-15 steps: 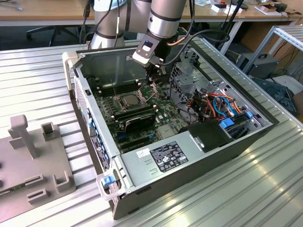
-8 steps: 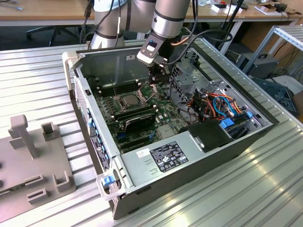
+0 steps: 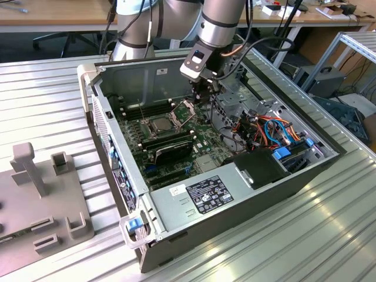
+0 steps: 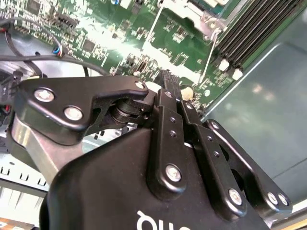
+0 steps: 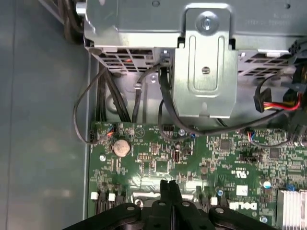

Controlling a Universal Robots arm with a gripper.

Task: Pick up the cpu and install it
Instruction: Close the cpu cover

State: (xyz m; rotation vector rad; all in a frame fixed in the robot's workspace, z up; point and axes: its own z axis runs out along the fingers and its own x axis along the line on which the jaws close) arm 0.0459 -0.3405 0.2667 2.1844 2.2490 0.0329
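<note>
An open computer case [image 3: 117,147] lies on the metal table with its green motherboard [image 3: 202,138] facing up. In the socket near the board's middle sits the cpu [image 3: 160,124], a small square with a dull grey top. The shiny retention frame [image 3: 183,108] stands hinged up just to the exterior view's right of it. My gripper [image 3: 202,98] hangs inside the case, just above and to the right of that frame. Its black fingertips [image 5: 170,186] are pressed together over the board, shut with nothing between them, as the second wrist view's gripper [image 4: 165,79] also shows.
A grey fixture block [image 3: 35,194] stands at the exterior view's left. The power supply [image 3: 205,197] fills the case's near end, and bundled cables [image 3: 267,129] lie to the right. A metal drive cage [image 5: 206,72], black cables and a coin battery [image 5: 121,147] are close to the fingertips.
</note>
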